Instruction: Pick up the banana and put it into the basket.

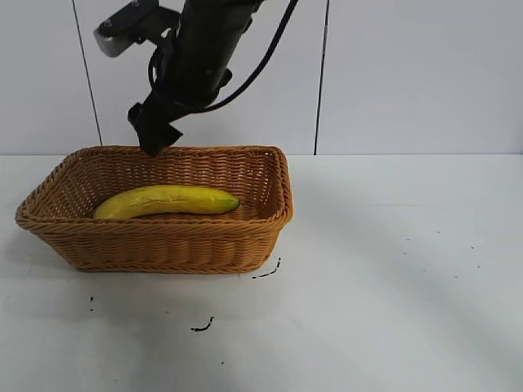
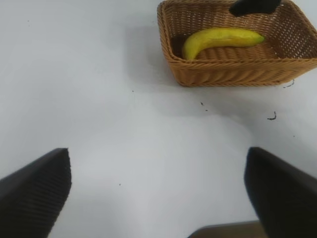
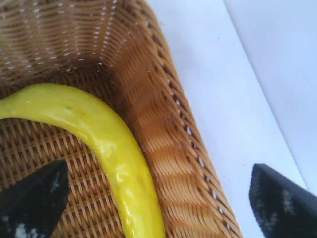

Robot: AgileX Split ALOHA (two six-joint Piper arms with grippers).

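Note:
The yellow banana (image 1: 167, 200) lies flat inside the woven wicker basket (image 1: 163, 241) at the left of the white table. My right gripper (image 1: 155, 140) hangs open and empty just above the basket's back rim. In the right wrist view its open gripper (image 3: 158, 208) spans the banana (image 3: 109, 144) and the basket's end wall (image 3: 168, 134) from above, touching neither. My left gripper (image 2: 158, 193) is open and empty over bare table, well away from the basket (image 2: 233, 69) and banana (image 2: 223, 38). It does not show in the exterior view.
Small dark marks lie on the table in front of the basket (image 1: 203, 327) and by its front right corner (image 1: 268, 272). A white panelled wall (image 1: 409, 73) stands behind the table. The right gripper also shows in the left wrist view (image 2: 253, 6).

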